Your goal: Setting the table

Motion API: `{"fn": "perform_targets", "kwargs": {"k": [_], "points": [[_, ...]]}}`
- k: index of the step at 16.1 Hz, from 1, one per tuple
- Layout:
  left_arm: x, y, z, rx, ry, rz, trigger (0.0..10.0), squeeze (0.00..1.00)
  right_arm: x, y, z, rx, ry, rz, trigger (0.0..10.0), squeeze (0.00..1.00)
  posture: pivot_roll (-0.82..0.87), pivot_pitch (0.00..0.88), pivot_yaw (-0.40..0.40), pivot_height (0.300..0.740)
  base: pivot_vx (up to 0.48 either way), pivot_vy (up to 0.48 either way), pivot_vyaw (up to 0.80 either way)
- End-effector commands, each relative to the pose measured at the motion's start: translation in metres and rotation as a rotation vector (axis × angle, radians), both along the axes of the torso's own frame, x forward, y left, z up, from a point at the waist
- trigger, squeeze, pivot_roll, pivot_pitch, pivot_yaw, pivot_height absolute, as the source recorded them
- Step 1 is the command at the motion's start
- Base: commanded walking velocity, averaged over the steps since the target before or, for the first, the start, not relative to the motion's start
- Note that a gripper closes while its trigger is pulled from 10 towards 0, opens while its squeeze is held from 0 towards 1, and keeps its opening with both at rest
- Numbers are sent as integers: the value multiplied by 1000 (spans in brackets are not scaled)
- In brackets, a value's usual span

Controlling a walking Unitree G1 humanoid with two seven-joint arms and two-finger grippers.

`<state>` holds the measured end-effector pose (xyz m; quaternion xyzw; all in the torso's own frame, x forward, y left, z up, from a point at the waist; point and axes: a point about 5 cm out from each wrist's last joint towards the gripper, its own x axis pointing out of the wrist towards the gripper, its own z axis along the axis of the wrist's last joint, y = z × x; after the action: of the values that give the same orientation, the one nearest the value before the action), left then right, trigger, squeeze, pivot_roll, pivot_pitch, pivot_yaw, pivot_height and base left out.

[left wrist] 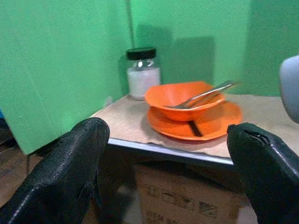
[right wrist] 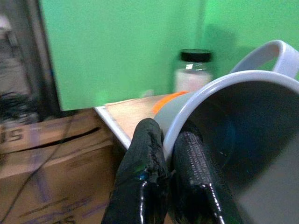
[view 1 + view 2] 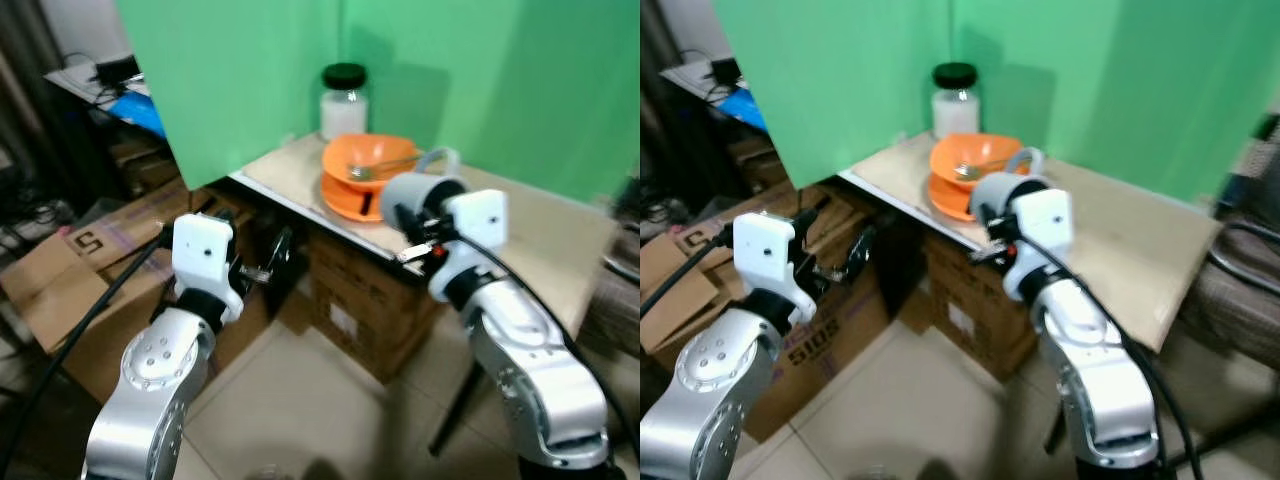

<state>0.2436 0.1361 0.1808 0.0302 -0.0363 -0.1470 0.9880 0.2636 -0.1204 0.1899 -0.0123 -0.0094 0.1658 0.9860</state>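
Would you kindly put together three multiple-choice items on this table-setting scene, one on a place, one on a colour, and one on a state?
1. Where does the fork lie?
A. In the orange bowl
B. On the cardboard boxes
C. Inside the jar

2. What colour is the jar's lid?
A. White
B. Black
C. Orange

3. In what state is the right gripper?
A. Open and holding nothing
B. Shut on the mug's rim
C. Shut on the fork

Answers:
1. A, since the fork rests in the orange bowl, which sits on the orange plate on the table.
2. B, since the jar of white contents has a black lid.
3. B, since the right gripper has one finger outside and one inside the wall of the grey mug, while the left gripper stands open before the table.
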Motion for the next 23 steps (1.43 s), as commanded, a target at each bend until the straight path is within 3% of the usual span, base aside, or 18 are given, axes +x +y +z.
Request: {"fn": "perform_targets", "kwargs": {"k": [1,5,14,23], "points": [[0,4,-3,8,17,9,10000,0,0,4,3,8,-15,13,10000,0,-75,0,32,740,-240,0,0],[2,2,-4,7,22,11,10000,0,1,2,4,2,-18,8,10000,0,-83,0,29,740,0,0,0],[5,6,-4,-23,11,55,10000,0,3,-1,7,-15,-22,1,10000,0,-103,0,20,740,0,0,-800],[8,1,-4,-46,23,30,10000,0,4,1,8,-27,-33,7,10000,0,-104,0,21,740,0,0,-800]]}}
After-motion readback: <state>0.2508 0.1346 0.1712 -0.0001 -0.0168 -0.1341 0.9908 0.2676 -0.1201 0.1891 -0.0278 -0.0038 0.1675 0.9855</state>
